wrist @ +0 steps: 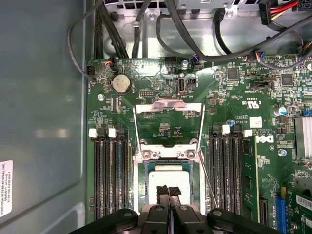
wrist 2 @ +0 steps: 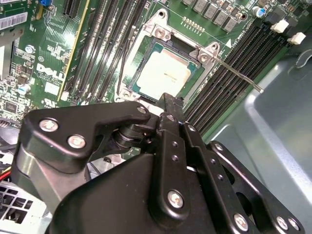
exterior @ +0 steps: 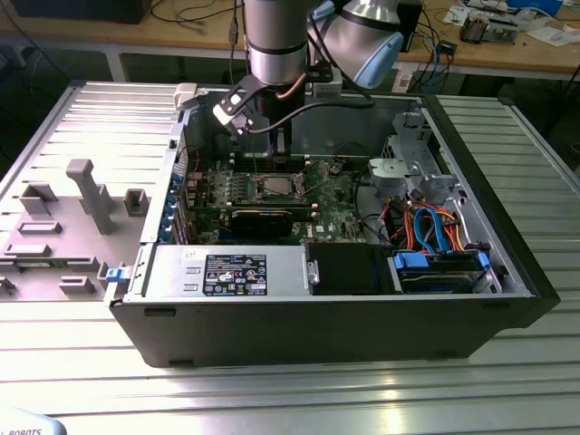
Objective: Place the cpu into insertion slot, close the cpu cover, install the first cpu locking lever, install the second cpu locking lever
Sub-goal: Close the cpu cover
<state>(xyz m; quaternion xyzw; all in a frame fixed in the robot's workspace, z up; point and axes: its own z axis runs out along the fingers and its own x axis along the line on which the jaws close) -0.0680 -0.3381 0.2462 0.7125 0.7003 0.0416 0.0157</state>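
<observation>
1. I see the gripper (wrist: pixel 168 191) with its jaws closed together, holding nothing, tips just over the cpu (wrist: pixel 168 176).
2. The cpu lies in the slot (wrist: pixel 140 180); the cover (wrist: pixel 168 102) is flipped open.

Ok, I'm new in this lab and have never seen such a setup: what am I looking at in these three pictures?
It is one robot arm working inside an open computer case that lies on a ribbed metal table. The exterior view comes from a camera standing off the arm. Both wrist views come from cameras riding on the arm, looking past its black hand at the green circuit board. There the cpu, a small silver square, lies in the insertion slot. The cpu cover, a thin metal frame, is flipped open beyond the slot. The hand is shut, just over the cpu, and holds nothing.
</observation>
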